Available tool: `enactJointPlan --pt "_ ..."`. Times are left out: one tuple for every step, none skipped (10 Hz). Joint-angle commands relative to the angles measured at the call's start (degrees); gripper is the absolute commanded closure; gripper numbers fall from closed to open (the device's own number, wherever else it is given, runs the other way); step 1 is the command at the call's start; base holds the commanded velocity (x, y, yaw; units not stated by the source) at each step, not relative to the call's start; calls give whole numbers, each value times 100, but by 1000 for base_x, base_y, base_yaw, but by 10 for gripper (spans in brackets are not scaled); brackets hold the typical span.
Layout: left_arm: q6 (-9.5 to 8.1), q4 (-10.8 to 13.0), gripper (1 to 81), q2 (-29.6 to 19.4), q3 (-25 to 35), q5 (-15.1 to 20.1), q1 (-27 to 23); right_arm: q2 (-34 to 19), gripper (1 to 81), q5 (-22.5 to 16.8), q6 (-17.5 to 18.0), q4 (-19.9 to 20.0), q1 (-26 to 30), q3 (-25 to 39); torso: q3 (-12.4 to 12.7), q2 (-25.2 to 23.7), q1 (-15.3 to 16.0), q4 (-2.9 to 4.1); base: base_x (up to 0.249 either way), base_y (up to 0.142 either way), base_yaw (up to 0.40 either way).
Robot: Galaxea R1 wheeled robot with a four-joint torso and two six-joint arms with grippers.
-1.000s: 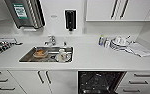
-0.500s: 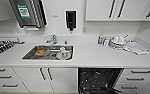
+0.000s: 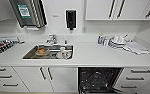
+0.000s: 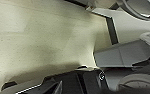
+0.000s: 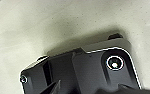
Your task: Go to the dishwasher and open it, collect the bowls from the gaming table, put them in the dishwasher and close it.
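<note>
The dishwasher point(image 3: 98, 80) is set under the white counter, right of the sink. It stands open, with a dark interior, wire racks inside and the door folded down at the lower edge of the head view. The bowls and the gaming table are out of view. Both wrist views look down past my own dark plate onto pale speckled floor point(image 4: 41, 37) point(image 5: 66, 20). I cannot make out how either gripper stands.
A steel sink point(image 3: 28, 53) holds an orange-brown round dish point(image 3: 42, 51) and a cup. White stacked dishes point(image 3: 117, 41) and a cloth point(image 3: 137, 48) sit at the back right. A black dispenser point(image 3: 71, 19) hangs on the wall. White drawers flank the dishwasher.
The whole head picture has shifted slightly upward, so a bit more of the open dishwasher shows. Nothing on the counter has moved.
</note>
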Motion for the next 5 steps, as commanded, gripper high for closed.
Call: enactJointPlan --pt "39 330 10 267 -598 -64 359 19 10 333 -641 -9 -187 24 0 0 0 0 0 0 0" --pt "39 348 10 417 -906 -292 587 89 10 403 -747 -9 -318 -37 2 0 0 0 0 0 0" --pt "39 348 10 591 -1298 -319 763 202 10 447 -851 -18 -477 -124 2 -2 0 0 0 0 0" --pt "39 339 10 784 -1694 -328 947 360 10 456 -870 -18 -634 -282 2 -2 0 0 0 0 0" --pt "39 331 10 969 -2046 -336 1106 535 10 534 -879 -105 -766 -484 2 -2 0 0 0 0 0"
